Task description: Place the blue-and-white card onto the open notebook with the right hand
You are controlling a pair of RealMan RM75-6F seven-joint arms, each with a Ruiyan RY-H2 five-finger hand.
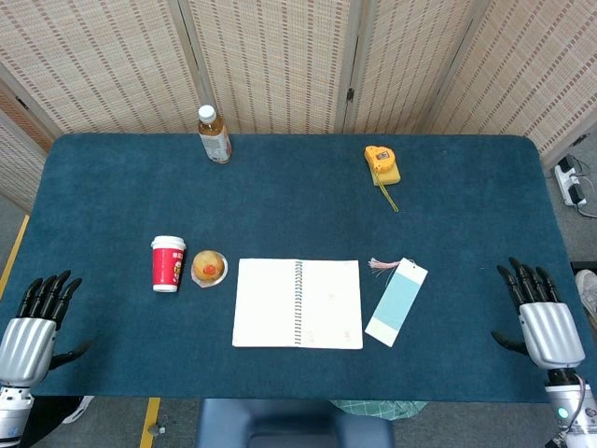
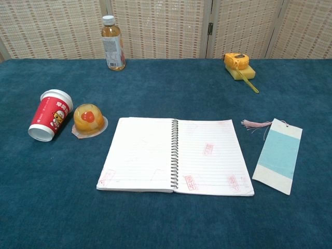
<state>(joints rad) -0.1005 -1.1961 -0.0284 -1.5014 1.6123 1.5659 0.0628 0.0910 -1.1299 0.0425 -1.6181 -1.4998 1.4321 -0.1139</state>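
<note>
Open notebook mid-tabletop, card just right of it, cup and jelly left, bottle and tape measure behind.

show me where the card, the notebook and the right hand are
card (image 2: 278,156), chest view, middle of its light blue band
notebook (image 2: 173,154), chest view, on the spiral binding between the open pages
right hand (image 1: 548,329), head view, silver back of the hand

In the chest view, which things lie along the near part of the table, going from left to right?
Red paper cup → jelly cup → open notebook → blue-and-white card.
</note>
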